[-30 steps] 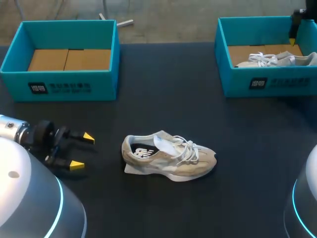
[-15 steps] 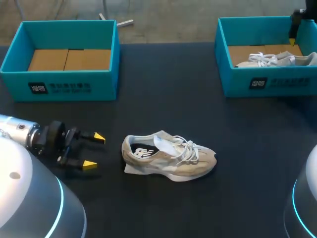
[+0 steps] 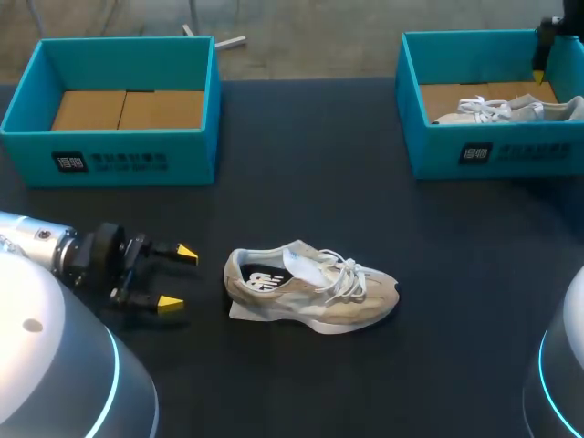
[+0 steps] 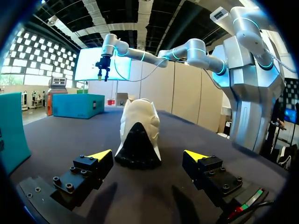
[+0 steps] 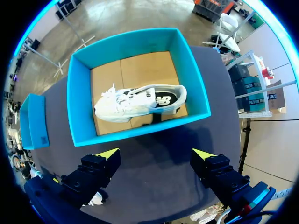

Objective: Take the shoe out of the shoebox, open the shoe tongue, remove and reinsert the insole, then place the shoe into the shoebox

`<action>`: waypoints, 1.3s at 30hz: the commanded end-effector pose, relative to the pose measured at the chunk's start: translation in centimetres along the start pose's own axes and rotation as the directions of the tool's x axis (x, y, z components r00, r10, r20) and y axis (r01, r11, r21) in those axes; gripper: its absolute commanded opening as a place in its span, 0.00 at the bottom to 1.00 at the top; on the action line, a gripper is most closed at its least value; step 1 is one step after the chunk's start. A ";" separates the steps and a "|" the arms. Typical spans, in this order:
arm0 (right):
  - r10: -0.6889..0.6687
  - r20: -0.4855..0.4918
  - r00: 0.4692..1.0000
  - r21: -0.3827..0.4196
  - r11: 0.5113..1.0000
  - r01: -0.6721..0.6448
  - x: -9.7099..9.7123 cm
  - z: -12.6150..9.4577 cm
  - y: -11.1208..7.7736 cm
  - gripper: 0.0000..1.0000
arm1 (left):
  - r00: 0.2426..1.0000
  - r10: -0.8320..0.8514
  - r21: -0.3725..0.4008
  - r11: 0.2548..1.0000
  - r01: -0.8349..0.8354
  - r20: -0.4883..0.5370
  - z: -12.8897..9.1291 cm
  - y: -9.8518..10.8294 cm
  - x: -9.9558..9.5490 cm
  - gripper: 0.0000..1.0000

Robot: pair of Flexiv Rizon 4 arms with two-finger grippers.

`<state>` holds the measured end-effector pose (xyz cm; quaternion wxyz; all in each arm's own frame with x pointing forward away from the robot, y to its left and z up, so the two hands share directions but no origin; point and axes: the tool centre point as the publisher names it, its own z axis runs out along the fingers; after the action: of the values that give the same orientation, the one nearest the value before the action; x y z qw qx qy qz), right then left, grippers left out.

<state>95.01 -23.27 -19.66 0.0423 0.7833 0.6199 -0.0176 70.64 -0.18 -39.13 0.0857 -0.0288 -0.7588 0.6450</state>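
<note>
Dark counter [image 3: 301,392] seen from the head camera, with an empty teal shoebox [image 3: 109,162] at upper left of the frame and a second teal shoebox [image 3: 493,157] at upper right holding a pale spare shoe [image 3: 511,109]. Beige shoe [image 3: 310,290] of the task outside both boxes, resting on the counter at lower centre. Long axis left to right across the frame, heel to the left, toe to the right, laces and tongue uppermost, dark insole showing through the opening. Left pincer [image 3: 179,276] at lower left, low over the counter, spread wide and empty. Aimed along that same axis straight at the heel, near it but not touching; in the left wrist view, heel squarely ahead, centred between the two yellow tips. Right pincer [image 5: 155,154] at far upper right, likewise spread and empty, high above the second teal shoebox and well apart from the beige shoe. Judged from this layout: left arm much the nearer, with a heel-first approach along the shoe's length, probably to steady the heel while the tongue is opened. Tongue and insole steps apparently not yet done.
</note>
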 end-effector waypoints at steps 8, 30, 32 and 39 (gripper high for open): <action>0.001 0.000 1.000 -0.001 1.000 -0.001 0.0 0.0 0.0 1.00 | 0.998 -0.027 0.019 0.999 0.026 0.049 1.5 0.4 -0.5 1.00; 0.001 0.000 1.000 -0.001 1.000 -0.001 0.0 0.0 0.0 1.00 | 0.996 -0.039 0.020 0.999 0.037 0.078 4.7 0.3 -1.0 1.00; 0.001 0.000 1.000 -0.001 1.000 -0.001 0.0 0.0 0.0 1.00 | 0.996 -0.041 0.021 0.999 0.040 0.081 4.7 0.3 -1.0 1.00; 0.001 0.000 1.000 -0.001 1.000 -0.001 0.0 0.0 0.0 1.00 | 0.995 -0.043 0.018 0.999 0.041 0.085 5.3 0.2 -1.1 1.00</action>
<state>95.01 -23.27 -19.66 0.0423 0.7833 0.6199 -0.0176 70.91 -5.17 -40.32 0.0685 0.0138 -0.7553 0.6516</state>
